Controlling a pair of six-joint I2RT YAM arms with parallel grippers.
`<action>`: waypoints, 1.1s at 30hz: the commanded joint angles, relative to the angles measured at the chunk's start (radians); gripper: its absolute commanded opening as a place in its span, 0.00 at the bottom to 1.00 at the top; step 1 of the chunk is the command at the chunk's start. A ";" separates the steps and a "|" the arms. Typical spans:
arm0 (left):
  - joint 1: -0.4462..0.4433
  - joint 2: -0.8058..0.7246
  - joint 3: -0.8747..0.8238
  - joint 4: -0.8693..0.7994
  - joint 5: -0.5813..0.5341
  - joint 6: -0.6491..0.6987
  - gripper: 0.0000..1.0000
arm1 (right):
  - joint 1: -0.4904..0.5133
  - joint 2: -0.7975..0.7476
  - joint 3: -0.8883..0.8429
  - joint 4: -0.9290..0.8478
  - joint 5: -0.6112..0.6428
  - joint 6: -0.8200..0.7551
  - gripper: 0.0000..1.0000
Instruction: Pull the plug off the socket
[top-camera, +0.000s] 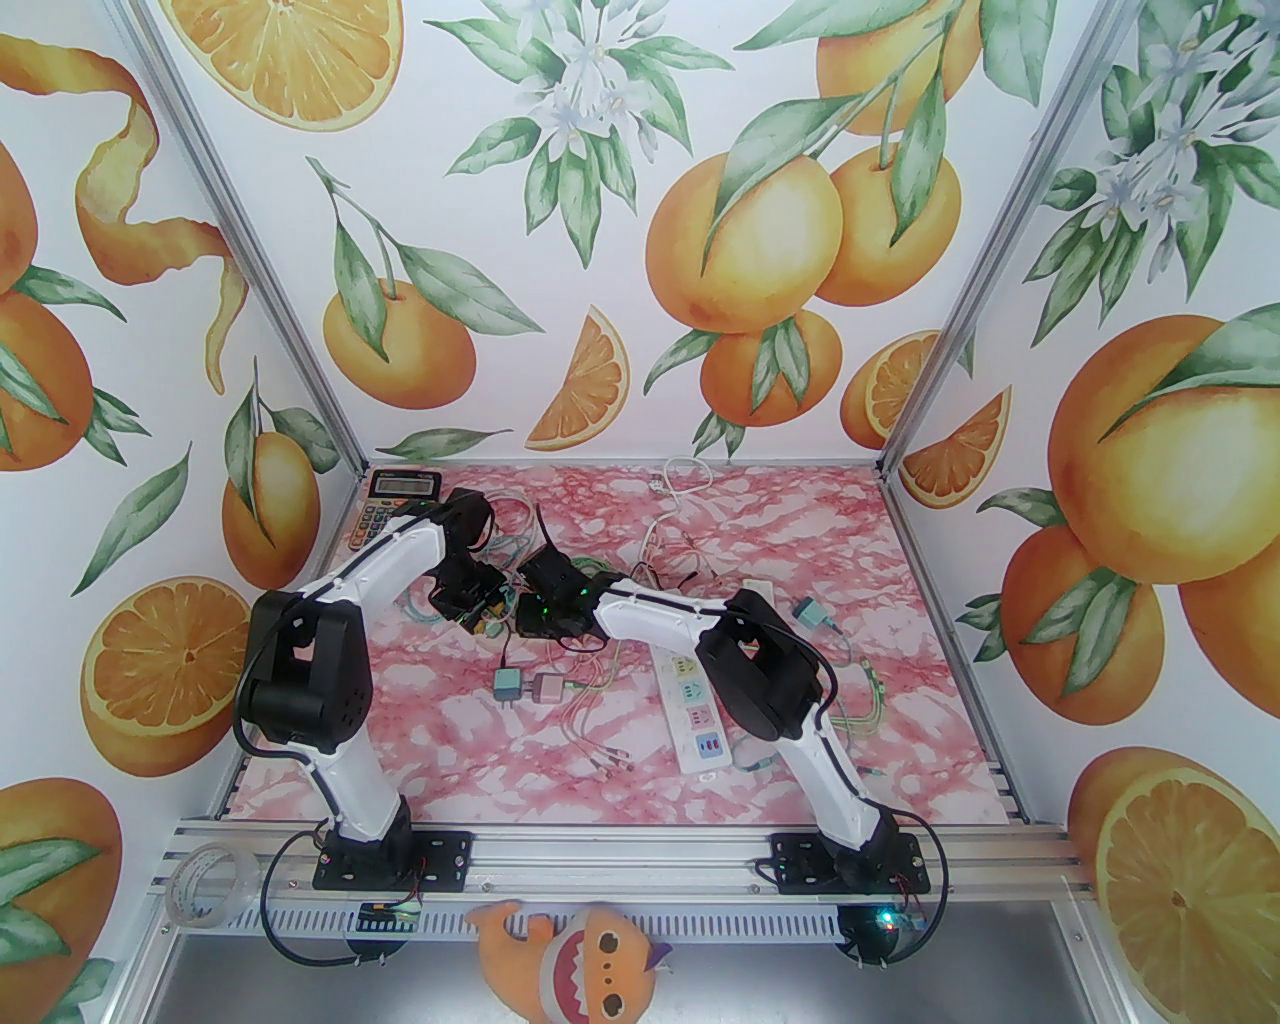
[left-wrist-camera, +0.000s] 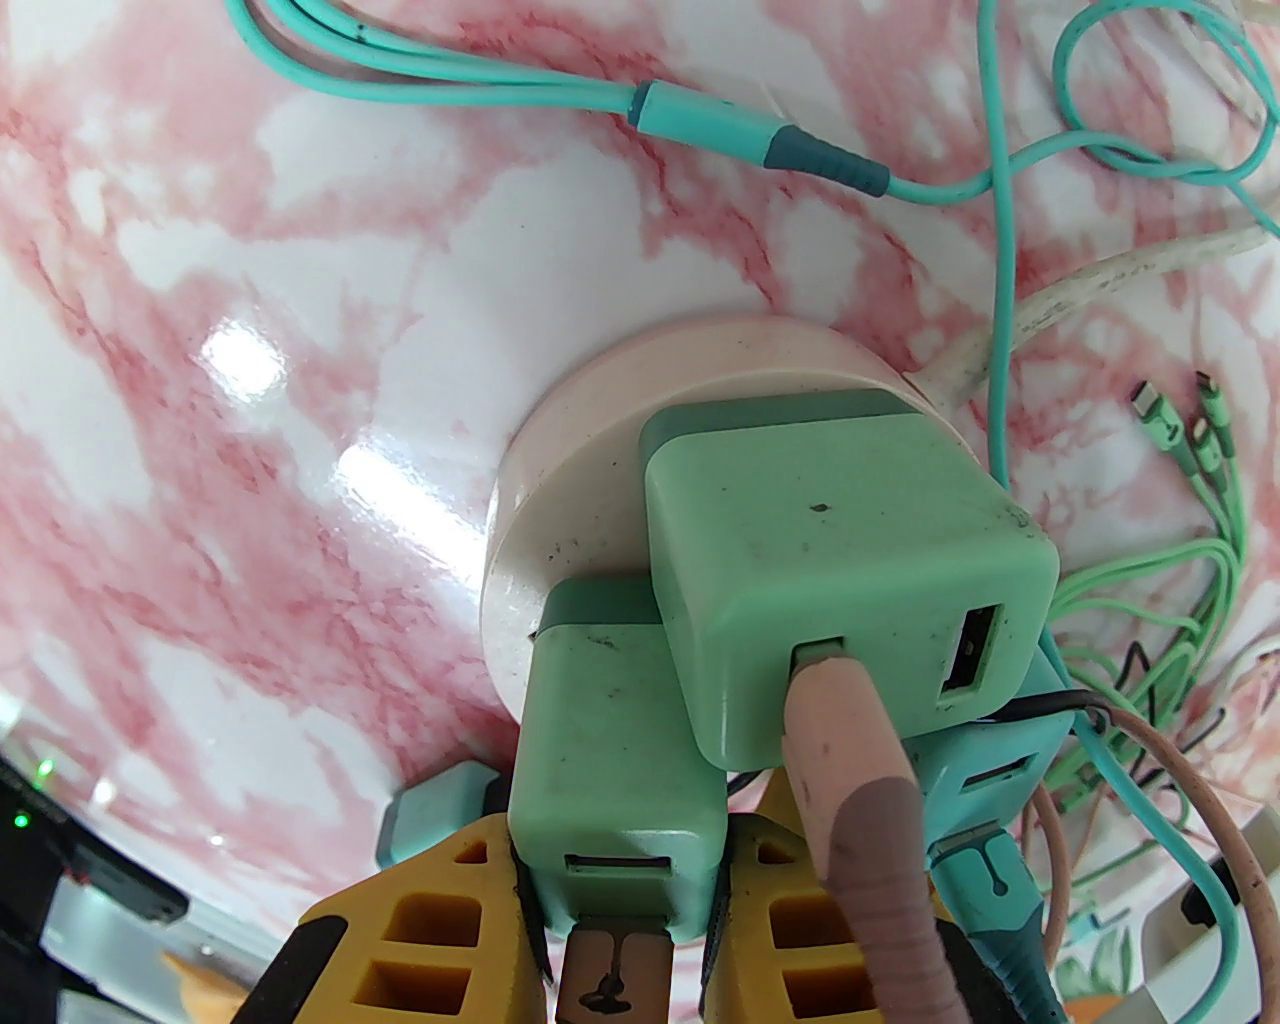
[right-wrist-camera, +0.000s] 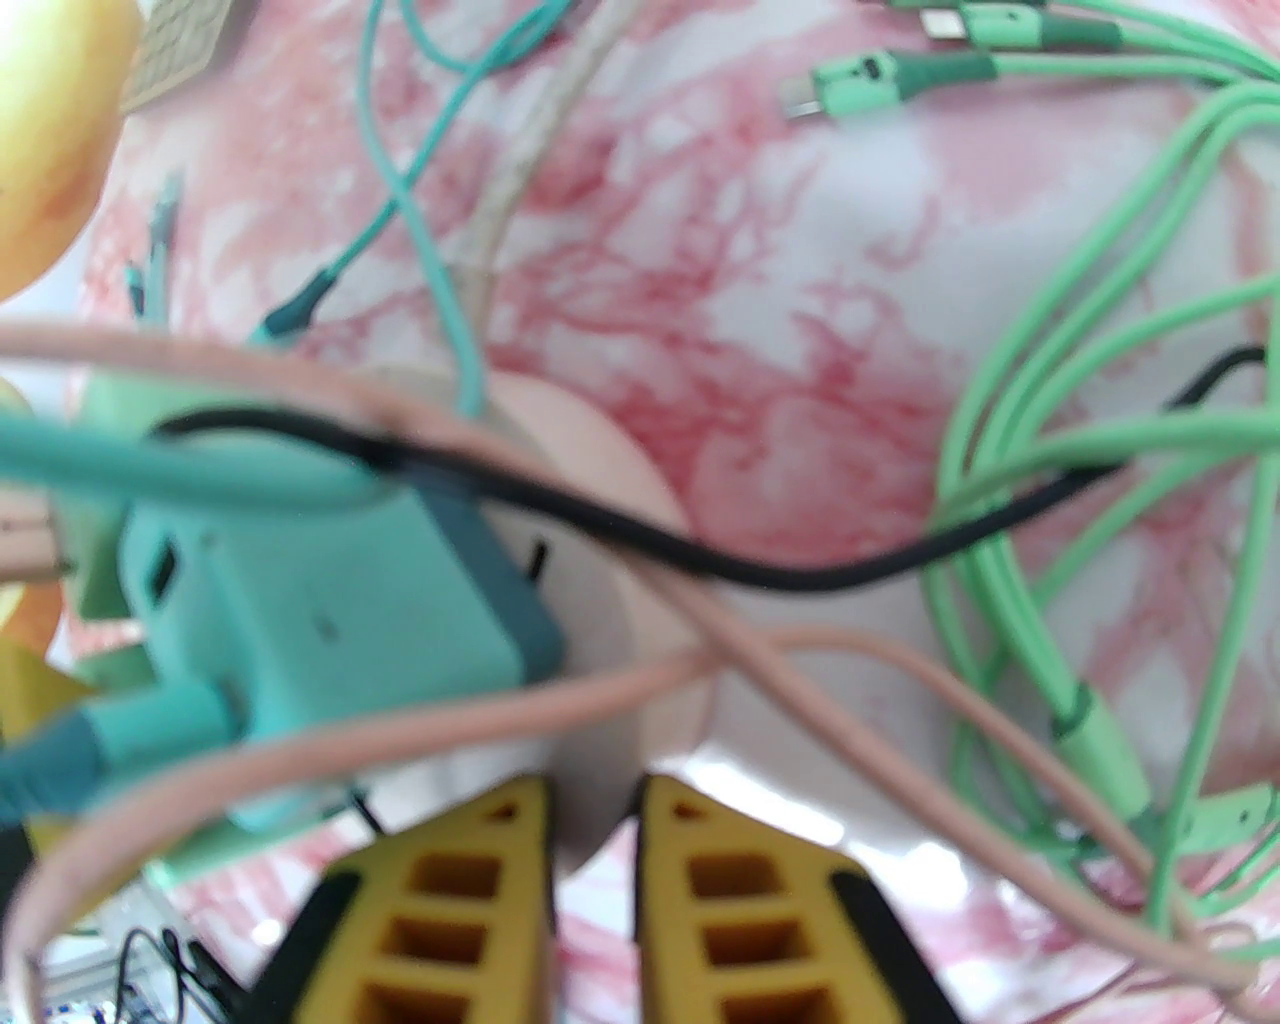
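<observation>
Clamping plug (left-wrist-camera: 610, 720) in socket (left-wrist-camera: 580, 480), left end effector (left-wrist-camera: 615, 840).

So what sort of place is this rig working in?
Most likely a staged robot test booth, not a real room: orange-print wall panels on an aluminium frame post, a pink marble-pattern tabletop, and a power strip among loose charging cables.
</observation>
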 joint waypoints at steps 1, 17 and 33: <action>-0.033 -0.025 0.039 -0.074 -0.007 -0.008 0.00 | -0.001 0.173 -0.102 -0.283 0.093 -0.041 0.17; 0.045 -0.070 0.038 -0.145 -0.051 0.051 0.00 | -0.002 0.177 -0.109 -0.277 0.091 -0.035 0.17; -0.032 0.019 0.116 -0.173 -0.021 0.054 0.00 | 0.000 0.193 -0.078 -0.292 0.088 -0.044 0.16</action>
